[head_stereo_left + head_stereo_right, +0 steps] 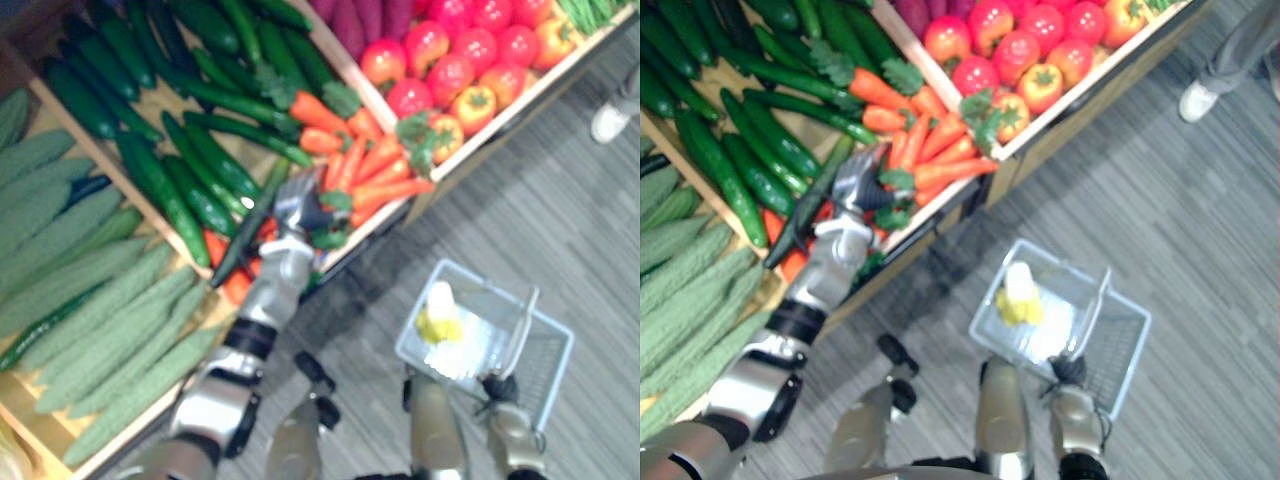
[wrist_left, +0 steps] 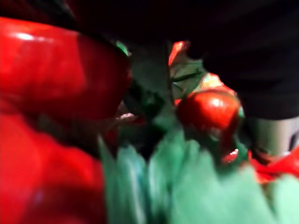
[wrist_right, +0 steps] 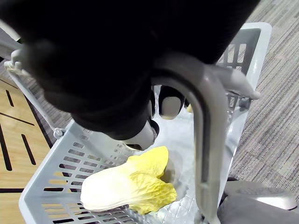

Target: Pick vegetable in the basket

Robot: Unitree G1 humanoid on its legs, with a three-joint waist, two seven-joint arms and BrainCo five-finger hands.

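Observation:
My left hand (image 1: 298,203) is stretched out to the shelf and rests down among the orange carrots (image 1: 372,163) with leafy green tops. Its fingertips are buried in the pile. The left wrist view is pressed close to carrots (image 2: 56,70) and their green tops (image 2: 187,186). My right hand (image 3: 117,93) is curled round the grey handle (image 3: 205,140) of a pale grey plastic basket (image 1: 545,370), which hangs low over the floor. One yellow-white cabbage (image 3: 126,184) lies in the basket.
The sloping wooden shelf holds dark cucumbers (image 1: 190,170), pale green bitter gourds (image 1: 90,300), red tomatoes (image 1: 460,50) and purple sweet potatoes (image 1: 365,15) in separate bins. A person's shoe (image 1: 608,122) stands on the grey floor at the right.

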